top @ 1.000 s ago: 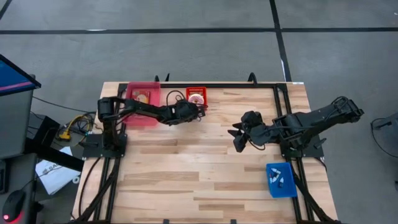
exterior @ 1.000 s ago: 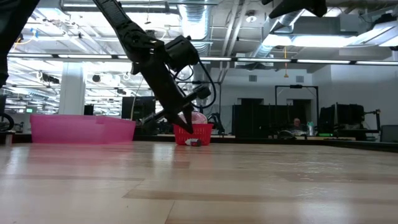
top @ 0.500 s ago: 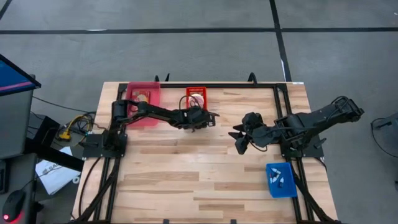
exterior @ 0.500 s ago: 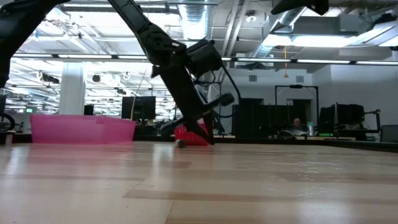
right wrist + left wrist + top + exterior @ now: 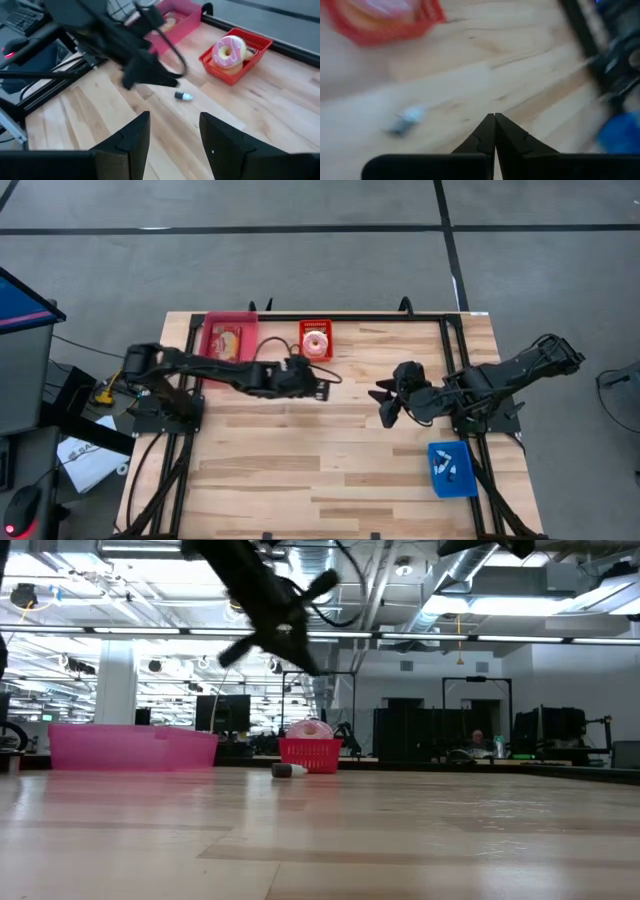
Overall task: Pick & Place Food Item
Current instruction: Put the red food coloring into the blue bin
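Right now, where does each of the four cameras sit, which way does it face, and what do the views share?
High: overhead, facing straight down; both arms over the table.
Low: table height, facing the room; one dark arm overhead.
Left wrist: above the wood; own shut fingers.
Right wrist: facing the left arm; own open fingers.
Shared: red basket with pink donut; small object on the wood in low and wrist views.

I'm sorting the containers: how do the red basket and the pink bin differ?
The red basket is smaller and holds a pink-frosted donut; the pink bin is bigger, with a yellowish item I can't identify. In the high view the basket sits right of the bin. Both stand along the table's far edge.
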{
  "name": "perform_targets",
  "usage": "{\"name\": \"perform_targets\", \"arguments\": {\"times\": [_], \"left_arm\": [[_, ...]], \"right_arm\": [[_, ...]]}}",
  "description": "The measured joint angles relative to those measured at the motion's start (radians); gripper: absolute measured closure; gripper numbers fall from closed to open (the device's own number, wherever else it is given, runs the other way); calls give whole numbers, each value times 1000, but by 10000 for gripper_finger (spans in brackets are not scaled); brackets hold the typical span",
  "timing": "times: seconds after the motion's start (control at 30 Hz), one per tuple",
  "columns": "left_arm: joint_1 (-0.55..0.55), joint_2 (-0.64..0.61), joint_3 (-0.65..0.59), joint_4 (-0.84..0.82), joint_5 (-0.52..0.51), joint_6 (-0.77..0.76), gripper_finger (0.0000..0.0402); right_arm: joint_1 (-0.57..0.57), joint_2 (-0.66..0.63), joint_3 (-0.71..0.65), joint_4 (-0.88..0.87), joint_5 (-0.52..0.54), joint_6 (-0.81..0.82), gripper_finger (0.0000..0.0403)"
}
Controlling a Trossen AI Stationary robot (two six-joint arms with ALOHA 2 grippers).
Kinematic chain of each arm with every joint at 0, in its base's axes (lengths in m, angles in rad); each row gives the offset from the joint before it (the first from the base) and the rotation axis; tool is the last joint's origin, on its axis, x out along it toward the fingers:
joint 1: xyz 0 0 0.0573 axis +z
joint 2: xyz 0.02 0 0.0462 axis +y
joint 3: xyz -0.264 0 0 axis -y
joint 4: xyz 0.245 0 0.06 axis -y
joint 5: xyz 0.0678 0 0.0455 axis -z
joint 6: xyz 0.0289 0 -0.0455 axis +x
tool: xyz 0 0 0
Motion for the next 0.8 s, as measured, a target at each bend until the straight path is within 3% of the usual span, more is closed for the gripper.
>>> {"name": "perform_targets", "arguments": {"times": [0.1, 0.27, 0.47, 0.57, 0.8], "left_arm": [[5, -70, -49, -69, -4, 237, 397], [1, -142, -100, -19, 65, 632, 354], [-72, -193, -102, -38, 81, 833, 291], [-115, -210, -102, -98, 79, 870, 269], [-209, -243, -102, -291, 54, 880, 243]], "right_arm": [[-17, 2, 0, 8, 10, 0, 239], [-36, 3, 0, 31, 10, 0, 239], [-35, 12, 0, 52, -11, -22, 239], [-60, 55, 0, 101, -122, -141, 239], [-218, 254, 0, 263, -584, -480, 239]]}}
